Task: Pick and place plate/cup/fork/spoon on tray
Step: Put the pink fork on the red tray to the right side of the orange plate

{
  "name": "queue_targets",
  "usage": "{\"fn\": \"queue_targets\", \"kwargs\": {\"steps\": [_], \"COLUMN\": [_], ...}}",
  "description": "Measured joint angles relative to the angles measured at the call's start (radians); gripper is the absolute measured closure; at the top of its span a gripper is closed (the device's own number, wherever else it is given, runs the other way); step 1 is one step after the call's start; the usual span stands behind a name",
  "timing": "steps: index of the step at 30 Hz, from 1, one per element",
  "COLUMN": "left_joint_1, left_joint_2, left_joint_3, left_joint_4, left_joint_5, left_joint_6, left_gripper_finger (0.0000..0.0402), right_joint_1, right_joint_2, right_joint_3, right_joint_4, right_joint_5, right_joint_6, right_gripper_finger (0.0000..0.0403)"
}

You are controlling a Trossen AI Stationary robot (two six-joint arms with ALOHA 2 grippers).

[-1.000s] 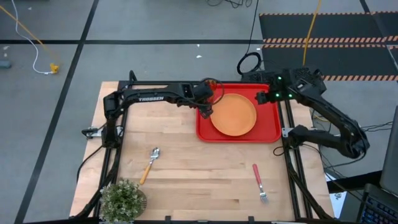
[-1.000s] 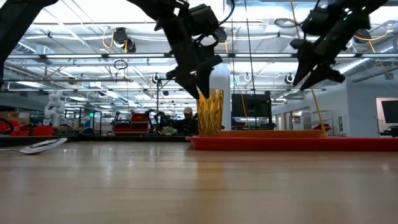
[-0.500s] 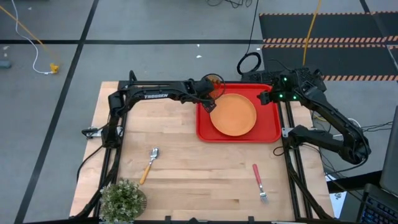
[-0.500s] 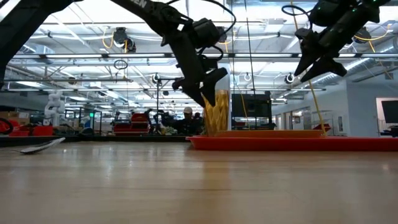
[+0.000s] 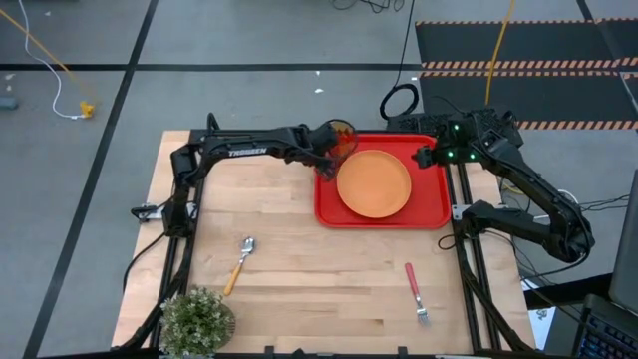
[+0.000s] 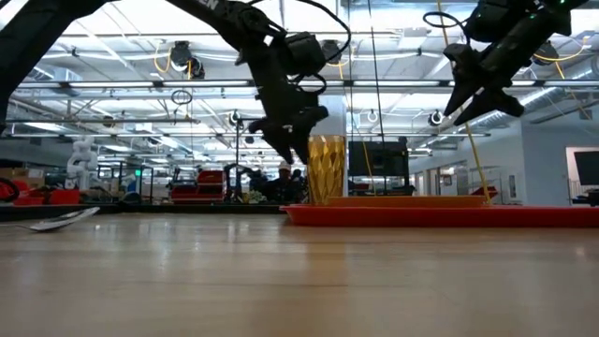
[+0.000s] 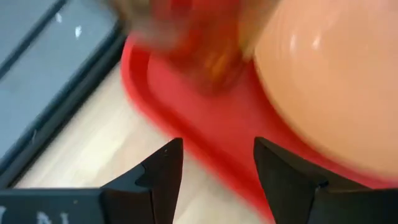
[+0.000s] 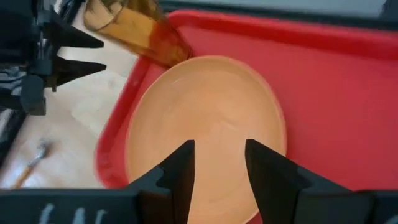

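Left hand (image 6: 292, 150) still beside the cup; one cup (image 6: 327, 169), one plate (image 5: 374, 183) on tray (image 5: 432, 209)

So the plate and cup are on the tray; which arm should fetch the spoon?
Probably left. The spoon lies on the left arm's half of the table; the left gripper is open, empty beside the cup.

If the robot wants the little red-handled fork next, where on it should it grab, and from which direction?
Probably the slim red handle of the fork, taken from straight above. It lies flat on the bare wooden table, clear of the tray, so nothing blocks a descent. The fingers would best straddle the handle across its narrow width, near mid-length. The right gripper looks the nearer one.
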Motion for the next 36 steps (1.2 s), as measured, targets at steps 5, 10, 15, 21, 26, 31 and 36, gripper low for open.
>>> {"fn": "queue_targets", "kwargs": {"steps": [5, 10, 15, 21, 26, 31, 36], "left_joint_1": [0.001, -0.002, -0.003, -0.024, -0.066, -0.110, -0.151], "left_joint_2": [-0.055, -0.107, -0.135, -0.137, -0.137, -0.137, -0.137], "left_joint_3": [0.001, 0.001, 0.001, 0.001, 0.000, 0.000, -0.001], "left_joint_4": [-0.153, -0.270, -0.336, -0.391, -0.392, -0.398, -0.398], "left_joint_5": [0.033, 0.043, 0.049, 0.093, 0.128, 0.157, 0.168], "left_joint_6": [-0.018, -0.078, -0.104, -0.105, -0.085, -0.056, -0.033], "left_gripper_finger": [0.0202, 0.0202, 0.0202, 0.0202, 0.0202, 0.0202, 0.0202], "right_joint_1": [0.034, 0.125, 0.264, 0.506, 0.766, 1.021, 1.239], "right_joint_2": [-0.005, -0.025, -0.054, -0.081, -0.081, -0.028, 0.083], "right_joint_3": [0.000, 0.000, 0.000, 0.000, 0.000, 0.000, 0.000], "right_joint_4": [-0.060, -0.109, -0.135, -0.210, -0.229, -0.235, -0.244], "right_joint_5": [-0.027, -0.027, -0.027, 0.006, 0.113, 0.163, 0.162], "right_joint_6": [0.102, 0.226, 0.388, 0.646, 0.878, 1.120, 1.351], "right_gripper_finger": [0.0268, 0.0268, 0.0268, 0.0268, 0.0268, 0.0274, 0.0283]}}
